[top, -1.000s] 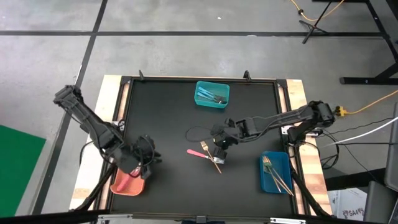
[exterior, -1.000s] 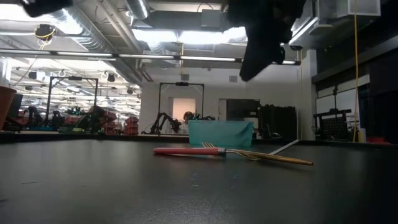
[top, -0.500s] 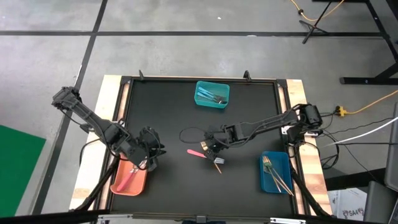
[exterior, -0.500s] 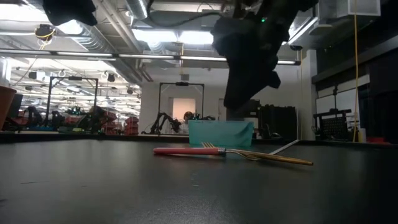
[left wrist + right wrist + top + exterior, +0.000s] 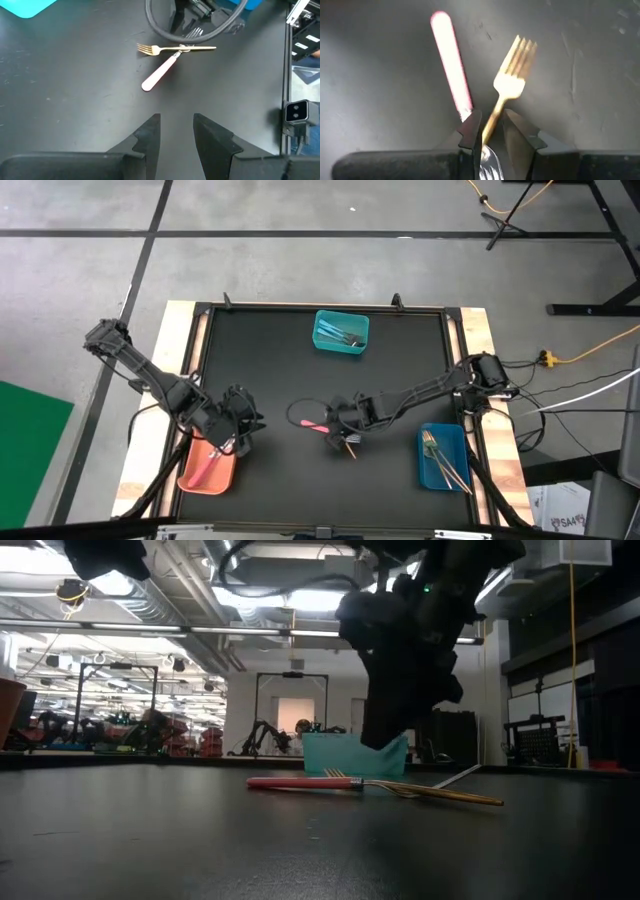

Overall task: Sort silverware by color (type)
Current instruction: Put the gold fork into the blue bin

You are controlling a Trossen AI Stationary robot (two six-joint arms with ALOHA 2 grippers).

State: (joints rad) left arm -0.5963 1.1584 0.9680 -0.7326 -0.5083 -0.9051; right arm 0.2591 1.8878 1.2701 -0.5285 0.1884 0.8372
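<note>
Two pieces are left out on the black table top [image 5: 260, 360]: a thin gold fork with a gold handle [image 5: 509, 92] and a pink-handled utensil with a metal head [image 5: 451, 65], lying crossed near the table's middle. My right gripper [image 5: 340, 432] is down over that crossing, its fingers [image 5: 470, 131] narrowly apart with the gold fork's handle running between them (whether the pads touch it, I cannot tell). The pink handle lies just beside one finger.

A second ago this gripper hung higher and farther toward my right side; half a second ago it was lower and closer. Now it sits right at the pair, and the low view shows it dropped almost to the table. Neither utensil has shifted.

My left gripper [image 5: 235, 435] waits at the rim of the orange-red plastic bin [image 5: 205, 470] on the front left, fingers [image 5: 149, 137] a little apart and holding nothing. A pink-handled piece [image 5: 208, 464] lies in that bin; it was already there a second ago.

Outward, the teal rectangular bin [image 5: 341, 332] with light-blue-handled pieces stands near the far edge, well apart. The blue bin [image 5: 442, 457] holding gold pieces sits by the right front edge. Between the bins the black surface is open on all sides of the pair.
</note>
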